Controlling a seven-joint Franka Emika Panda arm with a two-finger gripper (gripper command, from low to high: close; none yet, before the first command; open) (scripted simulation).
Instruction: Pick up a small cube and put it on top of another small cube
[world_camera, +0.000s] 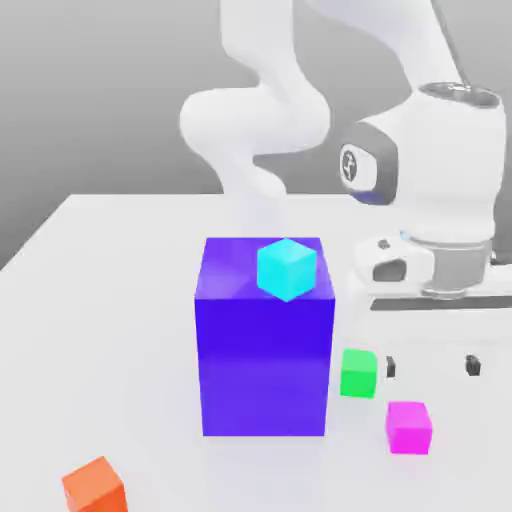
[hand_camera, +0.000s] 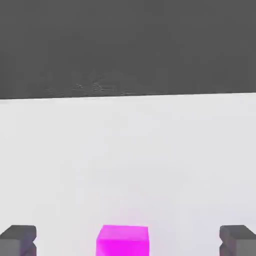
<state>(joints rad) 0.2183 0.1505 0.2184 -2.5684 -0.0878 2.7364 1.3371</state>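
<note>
The small magenta cube rests on the white table toward the exterior view's lower right. My gripper hangs open just above and behind it, fingers spread wide with nothing between them. In the hand view the same magenta cube lies centred between my two dark fingertips, apart from both. A green cube sits close by, to the exterior view's left of my gripper. A cyan cube stands on top of the big blue block.
The tall blue block stands mid-table, left of the green cube in the exterior view. An orange cube lies near the front left corner. The white table stretches around them, with the arm's base behind the block.
</note>
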